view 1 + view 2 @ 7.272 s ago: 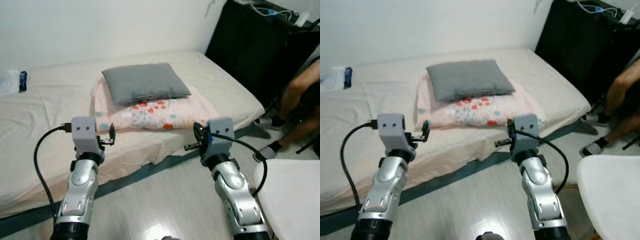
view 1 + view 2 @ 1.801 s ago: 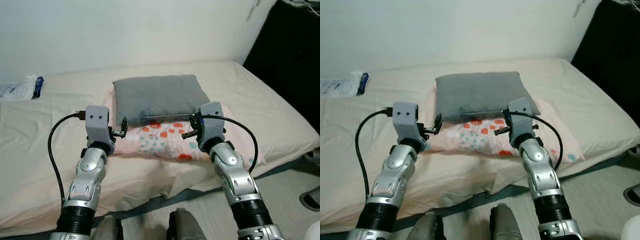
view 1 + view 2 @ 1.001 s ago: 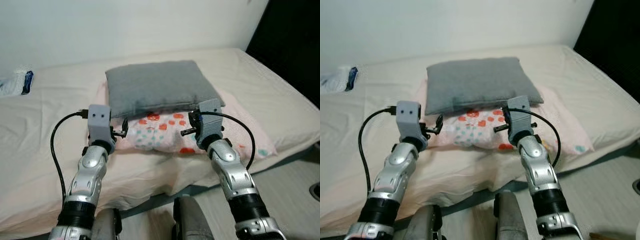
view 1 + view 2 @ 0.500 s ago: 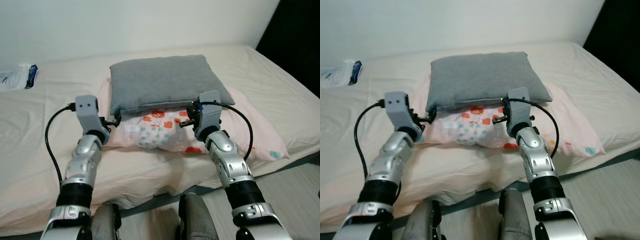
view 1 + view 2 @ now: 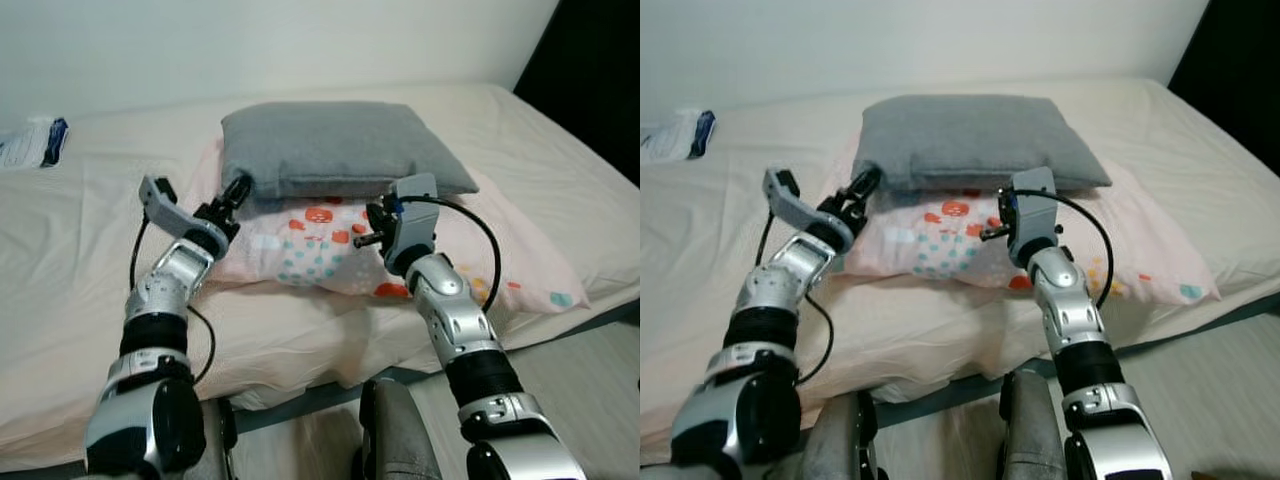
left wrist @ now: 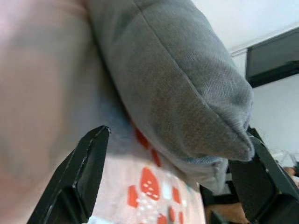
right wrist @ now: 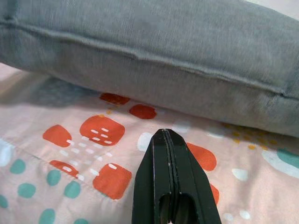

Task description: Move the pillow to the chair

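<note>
- The grey pillow (image 5: 335,148) lies on a pink dotted pillow (image 5: 330,250) on the bed (image 5: 70,250)
- Left gripper (image 5: 236,190) spreads its fingers at the grey pillow's corner
- Right gripper (image 7: 171,154), fingers pressed together, points just below its front edge

The two head cameras look forward and down over both arms at the bed (image 5: 90,250), from close by its edge, and share almost the same scene. The left wrist camera peers along its spread fingers (image 6: 79,172), very near the corner of the grey pillow (image 5: 330,150). The right wrist camera looks past its closed fingers (image 7: 169,182) at the same pillow's front seam.
</note>
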You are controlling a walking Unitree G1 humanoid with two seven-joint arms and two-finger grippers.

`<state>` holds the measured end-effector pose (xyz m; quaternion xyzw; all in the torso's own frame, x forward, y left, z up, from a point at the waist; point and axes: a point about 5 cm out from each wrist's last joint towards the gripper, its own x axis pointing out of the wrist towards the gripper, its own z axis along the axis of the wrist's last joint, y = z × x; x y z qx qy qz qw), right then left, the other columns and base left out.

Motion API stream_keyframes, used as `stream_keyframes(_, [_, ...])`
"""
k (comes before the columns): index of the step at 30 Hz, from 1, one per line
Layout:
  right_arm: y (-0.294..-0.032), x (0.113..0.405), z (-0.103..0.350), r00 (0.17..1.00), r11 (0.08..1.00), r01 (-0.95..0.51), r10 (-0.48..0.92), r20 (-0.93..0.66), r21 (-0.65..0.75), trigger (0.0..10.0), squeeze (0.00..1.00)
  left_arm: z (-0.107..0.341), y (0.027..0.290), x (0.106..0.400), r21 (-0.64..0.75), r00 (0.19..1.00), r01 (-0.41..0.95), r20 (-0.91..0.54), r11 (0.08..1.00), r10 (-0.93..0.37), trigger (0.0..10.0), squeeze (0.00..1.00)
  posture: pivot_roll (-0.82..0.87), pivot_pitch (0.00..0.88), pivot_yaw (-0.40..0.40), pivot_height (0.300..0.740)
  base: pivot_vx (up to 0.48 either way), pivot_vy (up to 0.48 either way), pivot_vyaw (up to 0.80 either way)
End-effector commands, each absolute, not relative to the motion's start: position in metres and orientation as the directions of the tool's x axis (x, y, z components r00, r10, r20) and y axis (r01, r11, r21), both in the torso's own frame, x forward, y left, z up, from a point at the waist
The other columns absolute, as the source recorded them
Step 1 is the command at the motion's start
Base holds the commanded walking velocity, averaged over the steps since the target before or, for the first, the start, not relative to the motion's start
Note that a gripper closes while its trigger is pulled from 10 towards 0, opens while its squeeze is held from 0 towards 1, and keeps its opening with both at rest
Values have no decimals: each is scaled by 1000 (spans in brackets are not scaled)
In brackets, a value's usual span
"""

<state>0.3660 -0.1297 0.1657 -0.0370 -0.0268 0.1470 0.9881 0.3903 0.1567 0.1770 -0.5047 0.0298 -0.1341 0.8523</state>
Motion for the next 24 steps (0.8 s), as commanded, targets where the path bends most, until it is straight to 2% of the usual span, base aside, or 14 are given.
stream_keyframes(1, [-131, 366, 165, 956, 956, -285, 289, 48, -69, 10000, 0, 176, 155, 392, -878, 960, 202, 90, 434, -265, 10000, 1000, -24, 142, -23, 572, 0, 0, 0])
stream_keyframes(8, [-131, 366, 165, 955, 955, -288, 291, 49, -69, 10000, 0, 188, 166, 396, -901, 966, 228, 162, 370, -201, 10000, 1000, -23, 142, -22, 572, 0, 0, 0])
stream_keyframes(10, [-129, 366, 165, 954, 954, -293, 297, 50, -71, 10000, 0, 195, 192, 397, -918, 966, 256, 234, 302, -107, 10000, 1000, -24, 139, -21, 572, 0, 0, 0])
stream_keyframes(11, [-129, 366, 165, 954, 954, -293, 297, 50, -71, 10000, 0, 195, 192, 397, -918, 966, 256, 234, 302, -107, 10000, 1000, -24, 139, -21, 572, 0, 0, 0])
stream_keyframes(12, [-128, 367, 165, 953, 953, -295, 299, 51, -73, 10000, 0, 192, 209, 396, -922, 979, 202, 204, 329, -31, 10000, 941, -24, 133, -20, 572, 0, 0, 0])
stream_keyframes(13, [-128, 367, 165, 952, 952, -296, 301, 53, -75, 10000, 0, 188, 222, 395, -924, 986, 142, 164, 356, 33, 10000, 675, -24, 133, -20, 572, 0, 0, 0])
stream_keyframes(14, [-127, 367, 165, 952, 952, -297, 301, 54, -75, 10000, 0, 186, 230, 395, -923, 988, 100, 136, 371, 72, 10000, 675, -24, 133, -20, 572, 0, 0, 0])
stream_keyframes(15, [-127, 367, 165, 952, 952, -298, 302, 54, -75, 10000, 0, 184, 235, 394, -927, 988, 81, 122, 365, 90, 10000, 514, -23, 129, -20, 572, 0, 0, 0])
stream_keyframes(17, [-127, 367, 165, 951, 951, -298, 303, 55, -75, 10000, 0, 184, 236, 394, -931, 988, 79, 120, 356, 93, 10000, 514, -23, 129, -20, 572, 0, 0, 0])
stream_keyframes(18, [-127, 367, 166, 951, 951, -300, 305, 55, -77, 10000, 0, 184, 243, 393, -917, 991, 48, 95, 396, 99, 10000, 0, -21, 124, -17, 572, 0, 0, 0])
stream_keyframes(19, [-127, 367, 165, 950, 950, -302, 306, 55, -78, 10000, 0, 183, 247, 393, -891, 993, 13, 63, 453, 95, 10000, 0, -19, 123, -17, 572, 0, 0, 0])
stream_keyframes(20, [-127, 367, 165, 950, 950, -302, 306, 55, -78, 10000, 0, 183, 247, 393, -891, 993, 13, 63, 453, 95, 10000, 0, -19, 123, -17, 572, 0, 0, 0])
stream_keyframes(22, [-128, 366, 164, 950, 950, -303, 307, 53, -79, 10000, 0, 183, 248, 393, -846, 998, -12, 21, 533, 57, 10000, 0, -13, 121, -18, 572, 0, 0, 0])
stream_keyframes(24, [-128, 366, 164, 950, 950, -303, 308, 52, -79, 10000, 0, 182, 241, 395, -841, 1000, 3, 14, 541, 17, 10000, 0, -10, 118, -19, 572, 0, 0, 0])
